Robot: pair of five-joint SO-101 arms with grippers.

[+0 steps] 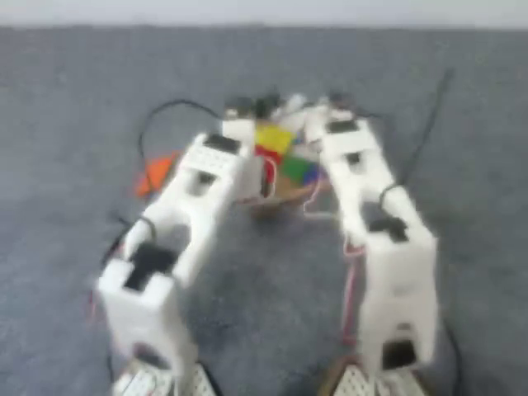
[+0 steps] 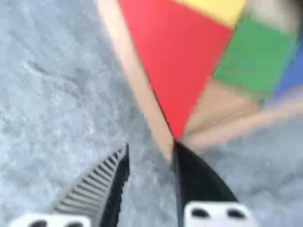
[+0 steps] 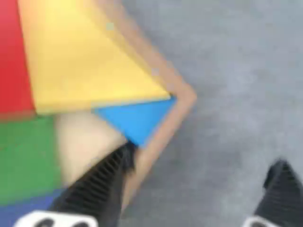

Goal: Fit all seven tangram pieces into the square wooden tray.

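Note:
The square wooden tray point(image 1: 276, 191) lies at the centre back of the grey carpet, and both white arms meet over it. It holds a red triangle point(image 2: 180, 61), a yellow triangle point(image 3: 80, 61), a green piece point(image 2: 258, 54), a small light-blue triangle point(image 3: 135, 118) and a dark-blue piece point(image 3: 28, 208). Part of the tray floor point(image 3: 85, 142) is bare. My left gripper point(image 2: 149, 163) is open at a tray corner, beside the tip of the red triangle. My right gripper point(image 3: 203, 165) is open wide, with one finger over the tray and the other over the carpet. An orange piece point(image 1: 155, 173) lies on the carpet left of the tray.
Grey carpet surrounds the tray on all sides. Black cables point(image 1: 169, 111) trail from the arms behind and beside the tray. The arm bases point(image 1: 157, 379) stand at the near edge, with open carpet between them.

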